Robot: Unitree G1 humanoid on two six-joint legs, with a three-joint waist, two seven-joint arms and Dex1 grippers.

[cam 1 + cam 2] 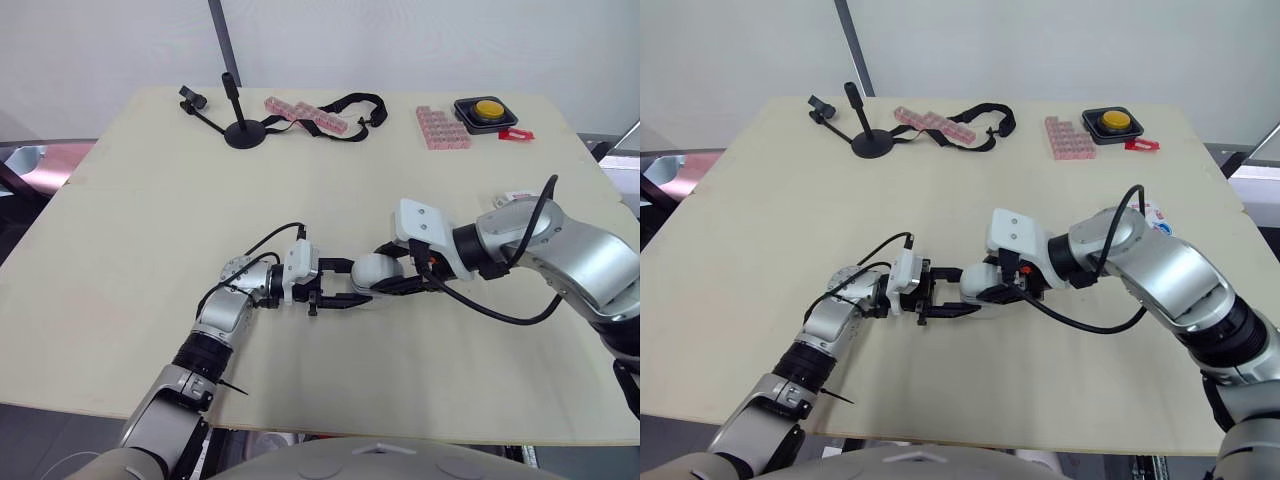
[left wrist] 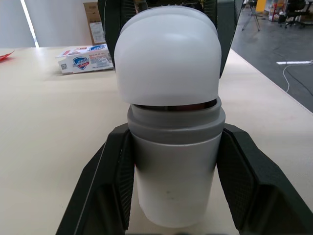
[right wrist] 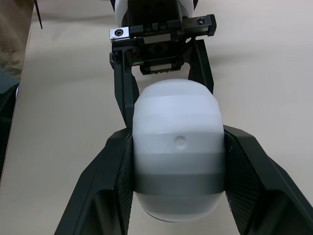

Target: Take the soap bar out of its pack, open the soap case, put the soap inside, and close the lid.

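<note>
You have the soap case at mid-frame over the surface, long axis running up and down; left tool pinches its lower end, right tool its upper; opening means parting them along that line.

White soap case, grey band, clamped between right gripper fingers; left gripper grips its opposite end. Desk beneath.
</note>
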